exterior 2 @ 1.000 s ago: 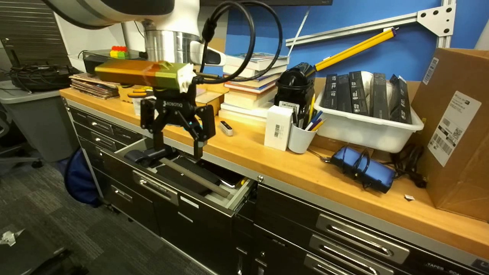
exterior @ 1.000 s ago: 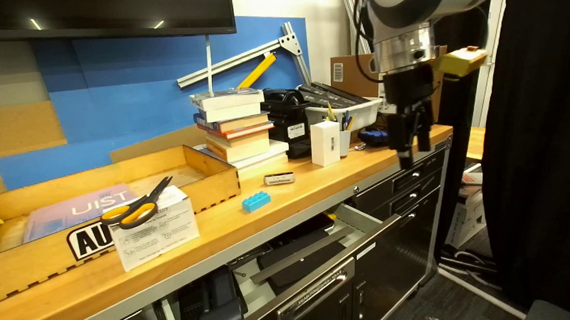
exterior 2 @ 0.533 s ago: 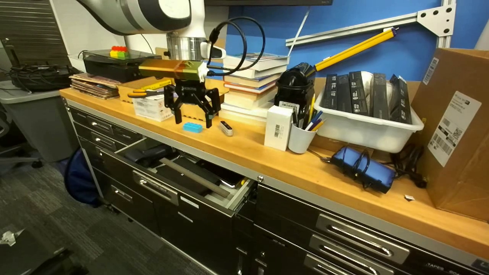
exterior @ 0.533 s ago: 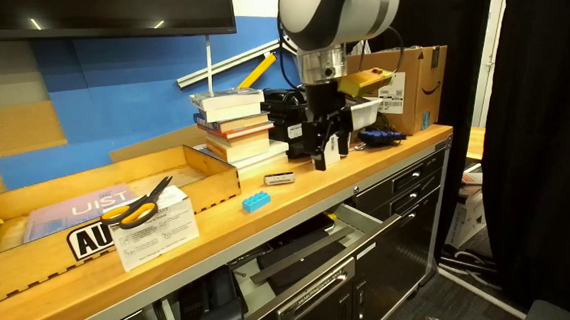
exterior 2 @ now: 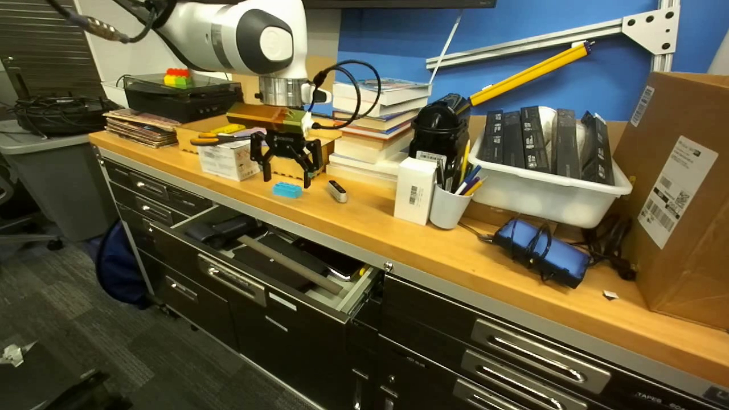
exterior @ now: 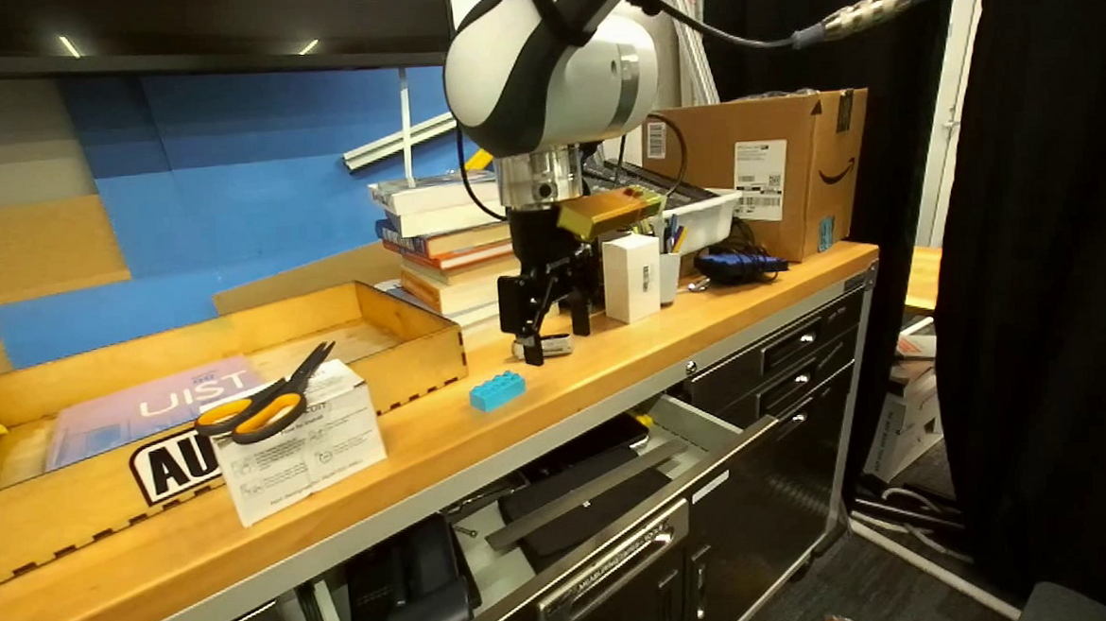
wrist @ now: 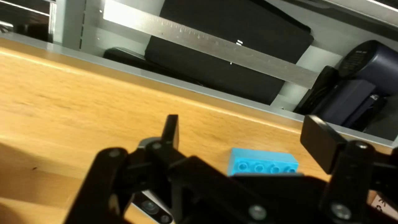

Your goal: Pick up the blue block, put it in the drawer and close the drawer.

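Observation:
The blue block [exterior: 498, 392] lies flat on the wooden bench top near its front edge; it shows in both exterior views [exterior 2: 287, 190]. My gripper [exterior: 556, 341] is open and empty, pointing down above the bench, close to the block. In an exterior view the fingertips [exterior 2: 287, 179] appear just above the block. In the wrist view the block [wrist: 262, 160] shows between the spread fingers [wrist: 245, 133], its lower part hidden by the gripper body. The drawer [exterior: 612, 532] below the bench top is pulled open, with a metal ruler and dark items inside; its front shows too [exterior 2: 310, 319].
A small white-and-black device [exterior 2: 337, 191] lies beside the block. A white box [exterior: 305, 456] with scissors [exterior: 269, 408] on it and a wooden tray [exterior: 423, 355] stand to one side. A book stack [exterior: 456, 259] and an upright white box [exterior: 631, 278] stand behind.
My gripper has moved across the bench toward the blue block and come lower. It is still open. The block and the drawer have not moved.

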Controlling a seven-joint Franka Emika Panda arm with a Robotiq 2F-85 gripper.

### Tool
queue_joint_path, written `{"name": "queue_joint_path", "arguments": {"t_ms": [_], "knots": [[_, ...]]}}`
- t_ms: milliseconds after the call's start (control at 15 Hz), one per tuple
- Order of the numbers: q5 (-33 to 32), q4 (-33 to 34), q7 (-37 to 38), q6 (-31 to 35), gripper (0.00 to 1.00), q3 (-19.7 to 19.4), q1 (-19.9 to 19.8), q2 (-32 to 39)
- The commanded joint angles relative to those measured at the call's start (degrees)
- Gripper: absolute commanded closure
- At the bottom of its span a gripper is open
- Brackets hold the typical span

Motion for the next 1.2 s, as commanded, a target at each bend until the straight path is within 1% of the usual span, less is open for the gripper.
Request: {"name": "queue_joint_path", "arguments": {"t_ms": [0,200,467,867,933,1000,1133], "knots": [[0.3,4.5,1.7,2.2,0.0,1.2,1.1,4.5],[0.6,6.1,2.6,4.3,0.0,2.0,1.9,7.5],[-0.1,8.0,4.2,5.4,0.0,2.2,3.1,10.6],[-3.3,8.0,10.3,11.6,0.0,0.6,4.7,12.0],[-3.9,7.8,11.6,12.3,0.25,0.3,4.9,12.1],[-4.5,7.5,12.5,12.6,0.26,0.1,5.1,12.0],[-5.6,6.4,14.8,13.1,0.42,-0.5,5.3,11.2]]}}
